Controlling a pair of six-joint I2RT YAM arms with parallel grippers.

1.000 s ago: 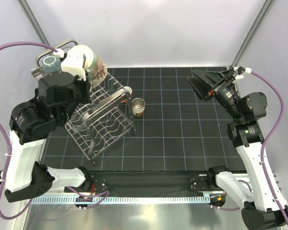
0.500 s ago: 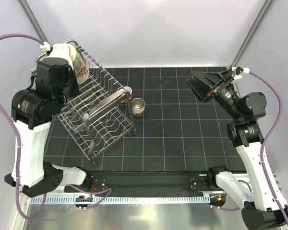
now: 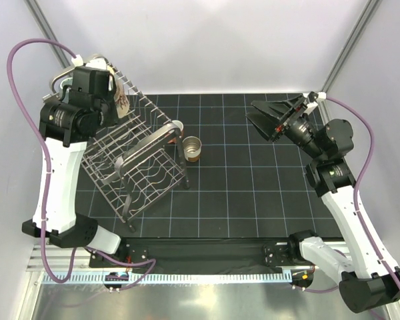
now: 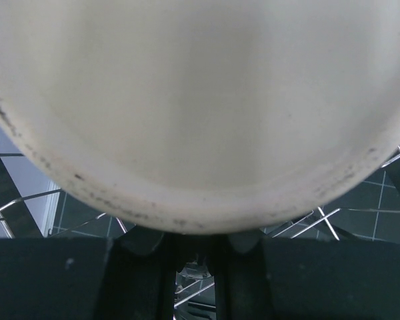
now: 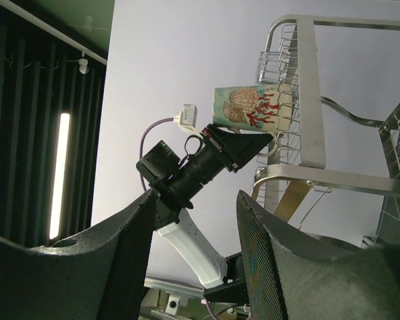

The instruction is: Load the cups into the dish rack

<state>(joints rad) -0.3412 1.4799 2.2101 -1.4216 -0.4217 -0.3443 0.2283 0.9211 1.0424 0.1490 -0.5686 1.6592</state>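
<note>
Left gripper (image 3: 110, 92), clamped on the cream mug (image 5: 253, 105), should lower it squarely between dish rack (image 3: 141, 155) rods; right gripper (image 3: 251, 111) part-open, empty.

left arm (image 3: 57, 173), right arm (image 3: 352, 212): white links, black joints | purple cable (image 3: 12, 63) at each wrist | right end effector (image 5: 195, 200): black fingers (image 5: 257, 260), mesh-textured

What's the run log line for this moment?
left gripper: shut on cream mug, at dish rack far end | right gripper: open, empty, raised
</note>
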